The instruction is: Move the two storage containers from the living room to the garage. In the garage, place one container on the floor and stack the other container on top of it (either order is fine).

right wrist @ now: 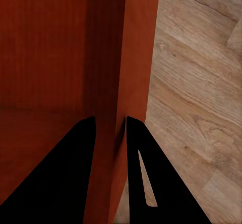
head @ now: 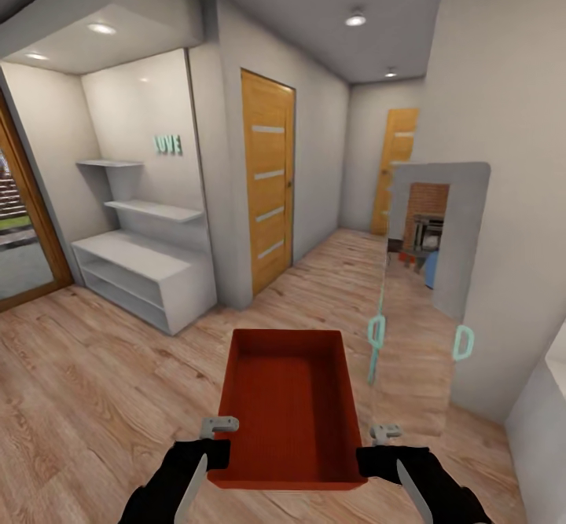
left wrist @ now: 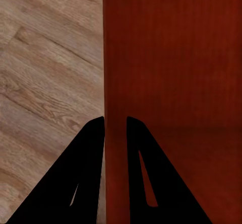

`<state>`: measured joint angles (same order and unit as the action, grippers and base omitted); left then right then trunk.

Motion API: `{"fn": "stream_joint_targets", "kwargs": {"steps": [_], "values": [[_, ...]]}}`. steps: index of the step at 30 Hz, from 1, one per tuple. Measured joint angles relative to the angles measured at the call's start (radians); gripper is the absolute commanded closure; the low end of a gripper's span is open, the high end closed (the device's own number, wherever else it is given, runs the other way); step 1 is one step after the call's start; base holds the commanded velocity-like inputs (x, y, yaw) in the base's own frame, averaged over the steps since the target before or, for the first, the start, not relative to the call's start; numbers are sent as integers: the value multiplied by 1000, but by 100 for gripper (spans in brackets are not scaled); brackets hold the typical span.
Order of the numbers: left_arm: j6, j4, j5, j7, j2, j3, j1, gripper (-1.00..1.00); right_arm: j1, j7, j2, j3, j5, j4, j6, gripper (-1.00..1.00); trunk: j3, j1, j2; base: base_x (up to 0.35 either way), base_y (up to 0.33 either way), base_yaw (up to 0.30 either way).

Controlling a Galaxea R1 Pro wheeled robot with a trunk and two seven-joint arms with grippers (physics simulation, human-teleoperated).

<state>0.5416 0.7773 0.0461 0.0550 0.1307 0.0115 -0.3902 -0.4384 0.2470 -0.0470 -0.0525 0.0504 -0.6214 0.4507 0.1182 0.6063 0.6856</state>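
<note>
Even, soft brightness is cast over the hallway by recessed ceiling spots (head: pixel 355 19) — small glare patches are seen around each. Shapes are stretched toward the head view's edges. The renders are slightly soft throughout. Between the right gripper fingers, the container wall (left wrist: pixel 171 58) is shaded darker — shadows elsewhere are faint.

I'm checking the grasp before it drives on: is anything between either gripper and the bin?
Nothing visible. The left gripper and right gripper each straddle a side wall of the storage container, one finger inside and one outside.
</note>
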Motion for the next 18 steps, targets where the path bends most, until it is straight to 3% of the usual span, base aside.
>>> {"fn": "stream_joint_targets", "kwargs": {"steps": [18], "values": [[0, 0, 0, 0, 0, 0, 0, 100, 0, 0, 0, 0, 0, 0, 0, 100, 0, 0, 0, 307, 158, 0]]}}
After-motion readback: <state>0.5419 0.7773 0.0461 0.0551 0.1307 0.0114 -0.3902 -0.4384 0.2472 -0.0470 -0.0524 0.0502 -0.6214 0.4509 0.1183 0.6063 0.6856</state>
